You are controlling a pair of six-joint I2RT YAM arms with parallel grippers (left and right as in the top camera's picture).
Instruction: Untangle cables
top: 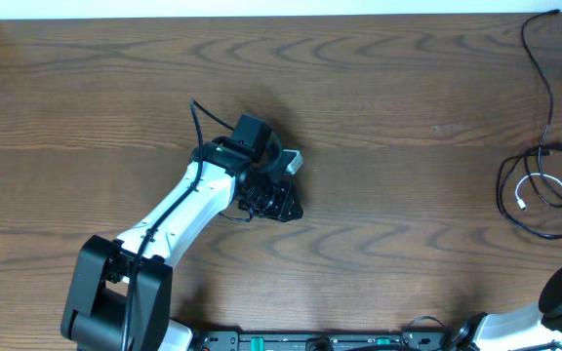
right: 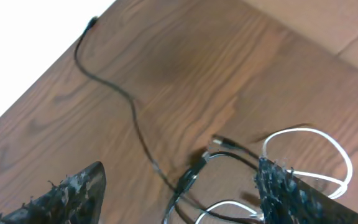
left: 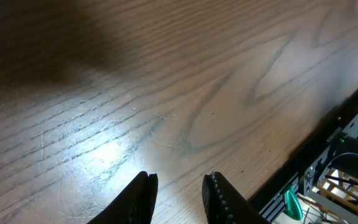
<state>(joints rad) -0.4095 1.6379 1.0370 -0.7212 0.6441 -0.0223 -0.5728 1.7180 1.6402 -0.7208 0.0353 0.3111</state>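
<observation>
Mostly the wooden table (top: pixel 388 88) fills the views. The left gripper (left: pixel 179 182) hangs over bare wood near the middle, jaws a little apart and empty. The right gripper (right: pixel 179 193) is spread wide above the cables (top: pixel 544 195), black and white, tangled near the right edge.

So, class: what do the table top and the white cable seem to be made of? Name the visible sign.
Table top: wood or wood-look laminate, brown, low sheen; grain lines show. White cable: likely plastic-sheathed, smooth; it bends in loose loops.
</observation>
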